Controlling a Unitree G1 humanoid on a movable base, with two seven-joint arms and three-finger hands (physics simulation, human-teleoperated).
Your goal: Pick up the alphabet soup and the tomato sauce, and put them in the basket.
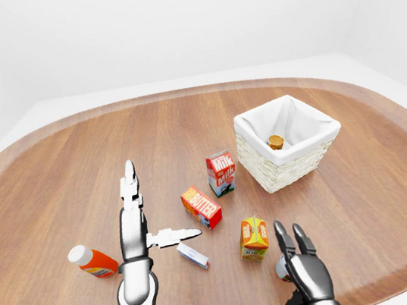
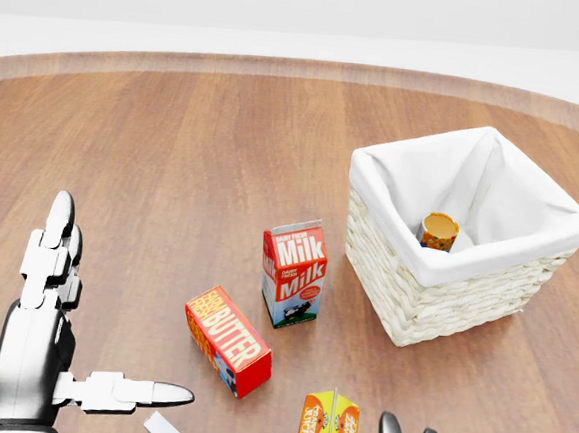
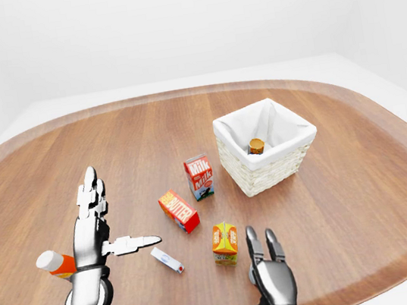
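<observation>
White walls all round, and a big oval wooden counter (image 1: 54,175) fills the left-eye view, its raised rim curving along the top and both sides with loads of bare wood out toward those edges. The wicker basket (image 1: 291,161) with a white liner sits right of centre, and a can (image 1: 275,142) stands upright inside it against the liner's lower-left wall, top end up; can't read the label, so no idea which can it is. Just left of the basket is a milk carton (image 1: 221,173), then a butter box (image 1: 202,207) lying flat with its long axis running upper-left to lower-right. An orange juice carton (image 1: 253,238) stands below those. A small white box (image 1: 193,255) lies near the left hand (image 1: 142,227), which is open, fingers straight and pointing up the view, thumb out to the right. A red bottle (image 1: 93,262) with a white cap lies on its side at lower left. The right hand (image 1: 300,261) is open near the bottom edge, and a second can (image 1: 280,267) peeks out from behind it, touching or nearly so.

Head view: the basket sits apart from the milk carton, with open wood above everything.

Right-eye view: same layout, wide clear wood at right.
</observation>
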